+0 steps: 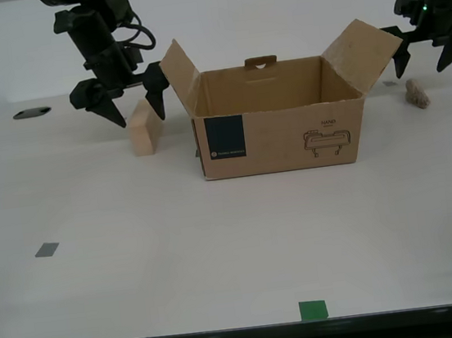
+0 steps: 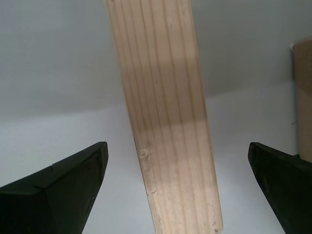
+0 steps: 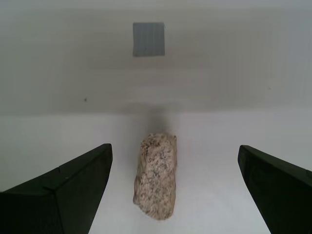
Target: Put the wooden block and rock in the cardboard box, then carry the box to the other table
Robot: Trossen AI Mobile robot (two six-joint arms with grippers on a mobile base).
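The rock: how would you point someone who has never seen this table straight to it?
Start at the open cardboard box in the middle of the white table. Go past its flap toward the exterior view's right, where my first gripper hangs open. The rock lies on the table there: small, lumpy and speckled beige-grey, unlike the smooth, straight-edged wooden block on the box's other side.

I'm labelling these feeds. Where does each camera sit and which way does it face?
Exterior view: on the robot, facing the table; box, block, rock, both arms.
Second wrist view: on my second claw, open, looking down onto the block.
First wrist view: on my first claw, open, over the rock.
Each wrist view shares its object with the exterior.
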